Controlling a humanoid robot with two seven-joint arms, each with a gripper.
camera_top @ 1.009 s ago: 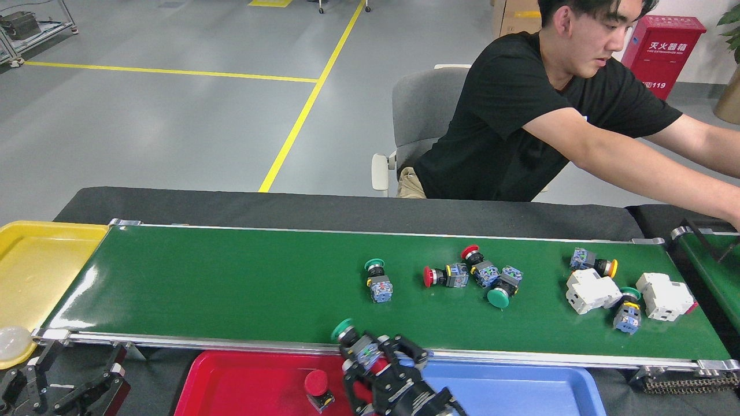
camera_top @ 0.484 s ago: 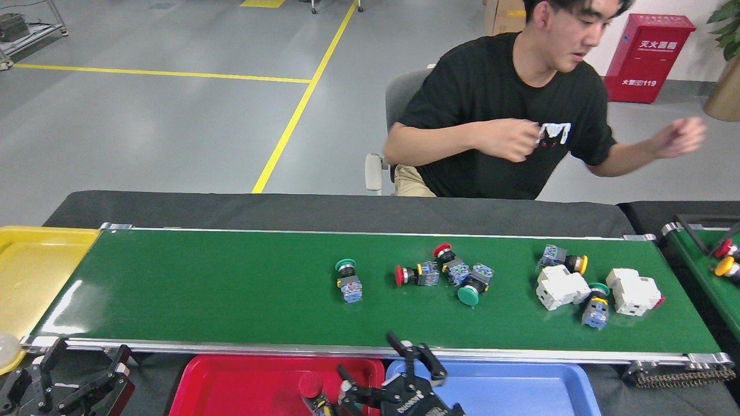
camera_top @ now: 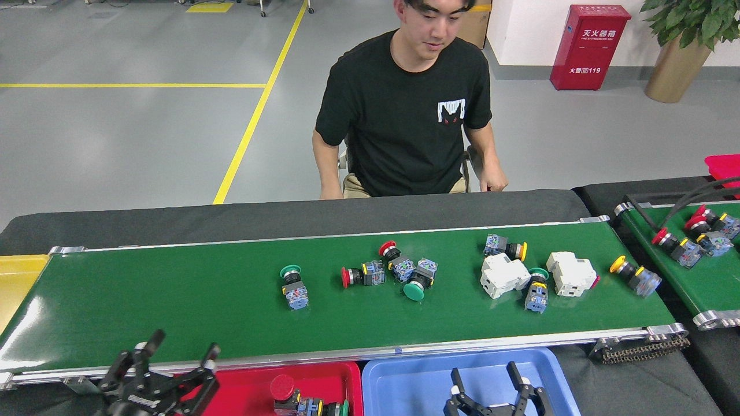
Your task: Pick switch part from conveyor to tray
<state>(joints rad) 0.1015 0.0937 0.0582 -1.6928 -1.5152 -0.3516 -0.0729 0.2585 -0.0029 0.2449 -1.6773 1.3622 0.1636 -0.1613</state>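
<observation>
Grey floor, yellow floor lines, red cabinet, potted plant

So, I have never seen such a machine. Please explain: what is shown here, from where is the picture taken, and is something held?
The picture comes from the robot's own head, looking forward and down. The two black claws at the bottom edge are its grippers: the left gripper and the right gripper. Both have their jaws spread open and hold nothing.

The long green belt is the conveyor. On it lie small push-button switch parts with green, red or yellow caps, for example a green-capped one, and two white blocks.

Below the belt are a red tray, which already has a red-capped switch in it, and a blue tray. A person sits behind the belt. A second green belt at the right carries more switches.
</observation>
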